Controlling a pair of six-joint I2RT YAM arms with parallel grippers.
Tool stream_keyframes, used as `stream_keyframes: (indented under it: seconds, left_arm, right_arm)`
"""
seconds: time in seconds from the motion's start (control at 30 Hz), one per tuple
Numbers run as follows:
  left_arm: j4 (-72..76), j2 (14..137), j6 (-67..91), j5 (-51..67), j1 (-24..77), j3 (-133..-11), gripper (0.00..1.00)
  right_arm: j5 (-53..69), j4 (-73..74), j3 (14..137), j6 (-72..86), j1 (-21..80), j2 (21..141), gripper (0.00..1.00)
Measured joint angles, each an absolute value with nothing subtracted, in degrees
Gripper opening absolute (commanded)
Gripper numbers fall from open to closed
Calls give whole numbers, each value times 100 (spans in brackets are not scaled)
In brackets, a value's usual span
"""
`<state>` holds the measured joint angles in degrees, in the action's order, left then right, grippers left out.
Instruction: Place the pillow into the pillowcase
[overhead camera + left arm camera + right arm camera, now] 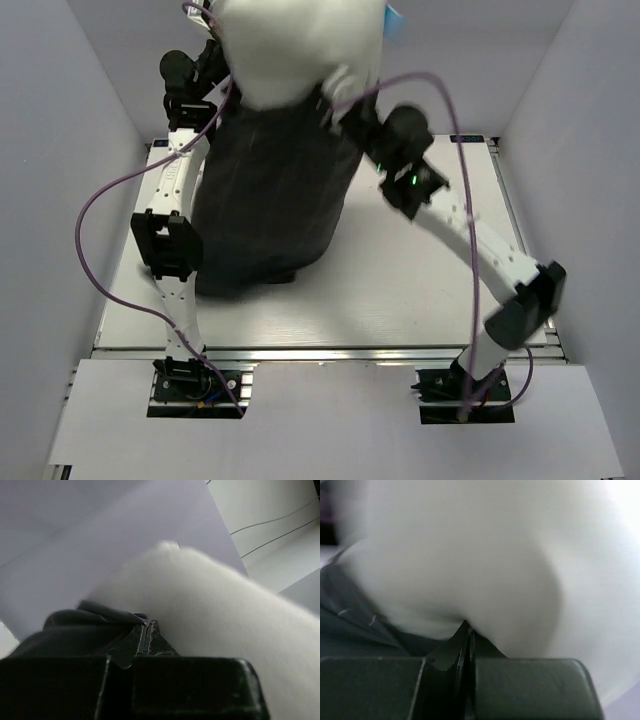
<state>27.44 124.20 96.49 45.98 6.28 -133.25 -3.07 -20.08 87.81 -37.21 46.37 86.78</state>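
The off-white pillow (300,45) bulges out of the top of the dark charcoal pillowcase (270,200), which hangs upright with its lower end on the table. My left gripper (218,97) is at the sack's upper left rim and my right gripper (335,100) at its upper right rim. In the left wrist view the left gripper (145,624) is shut, with dark pillowcase fabric (95,622) running into its tips and the pillow (225,610) beside it. The right gripper (467,627) is shut too, grey pillowcase cloth (350,625) at its tips and the pillow (470,555) pressing just above.
The white table (400,300) is walled by white panels on the left, right and back. Purple cables (95,200) loop off both arms. A small blue object (393,18) shows behind the pillow at the top edge.
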Motion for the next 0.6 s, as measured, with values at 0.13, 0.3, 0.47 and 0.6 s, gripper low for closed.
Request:
stream_keyframes:
  seconds: [0.13, 0.3, 0.47, 0.6]
  left_arm:
    - [2711, 12422, 9660, 4252, 655, -13325, 0]
    - [2904, 12418, 9697, 4246, 617, -13334, 0]
    - [2888, 12418, 9714, 4762, 646, -13332, 0]
    - [3028, 12396, 9758, 4932, 764, -13334, 0]
  right_arm:
    - [-222, -2215, 10680, -3385, 3358, 9852, 0]
    - [-902, -2340, 8750, -3695, 4056, 8873, 0]
    - [-440, -2241, 7054, -4497, 7161, 7839, 0]
    - [224, -2329, 7915, -4300, 5452, 8208, 0]
